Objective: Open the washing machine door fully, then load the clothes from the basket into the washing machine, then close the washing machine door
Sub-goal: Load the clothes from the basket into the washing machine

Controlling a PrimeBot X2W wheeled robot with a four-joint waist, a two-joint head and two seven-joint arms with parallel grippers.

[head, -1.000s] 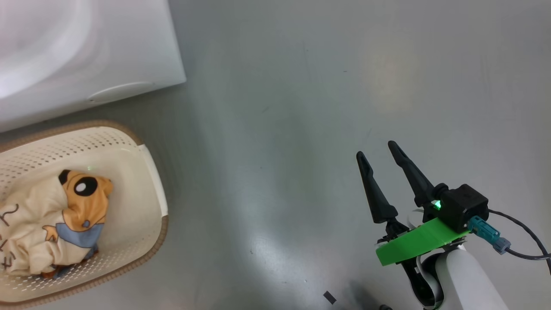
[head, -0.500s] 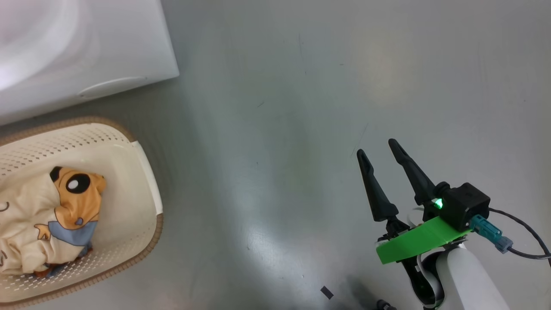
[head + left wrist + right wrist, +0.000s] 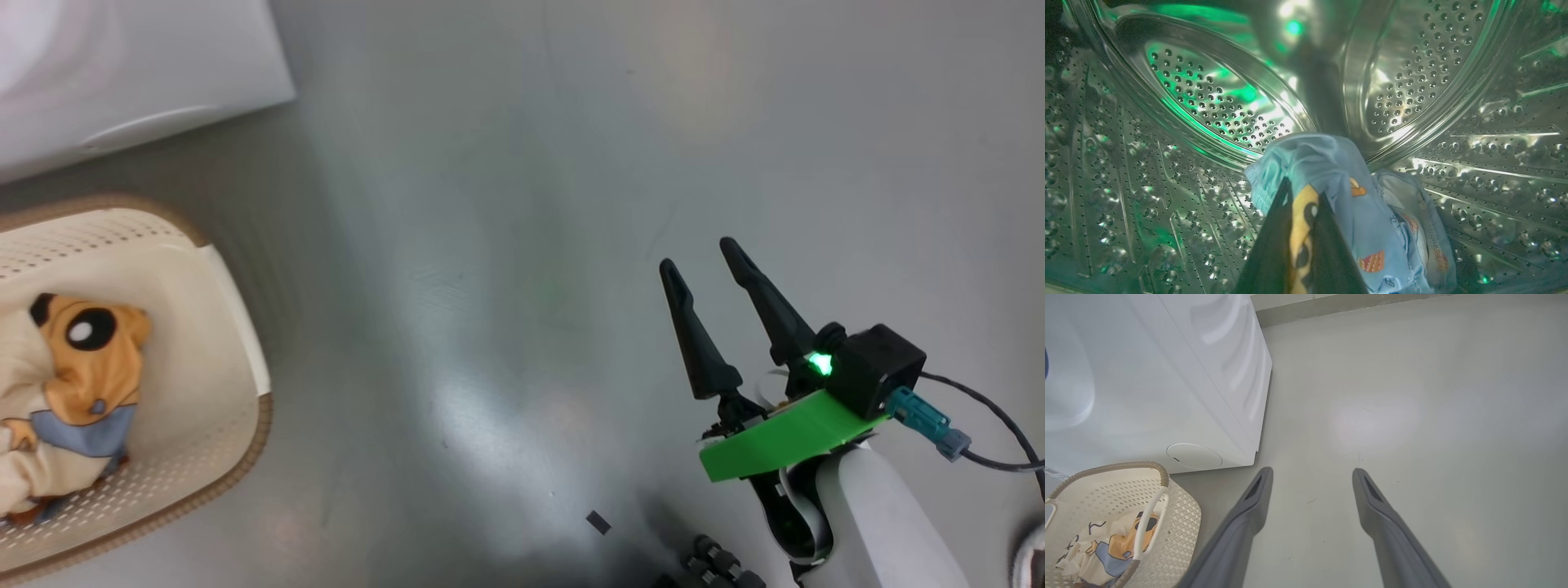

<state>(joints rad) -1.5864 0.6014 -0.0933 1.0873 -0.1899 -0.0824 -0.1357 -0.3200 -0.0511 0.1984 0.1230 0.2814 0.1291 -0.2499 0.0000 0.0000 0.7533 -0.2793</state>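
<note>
Deep in the steel drum (image 3: 1216, 106), the left gripper (image 3: 1305, 192) pinches the light blue fabric (image 3: 1327, 163). The right gripper (image 3: 695, 255) hangs wide above the floor (image 3: 506, 204); cream fabric (image 3: 24, 478) lies in the basket (image 3: 192, 384), left.

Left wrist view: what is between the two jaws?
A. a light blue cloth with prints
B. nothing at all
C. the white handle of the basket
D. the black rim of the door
A: the left gripper has its jaws shut on the light blue cloth, inside the perforated steel drum.
</note>
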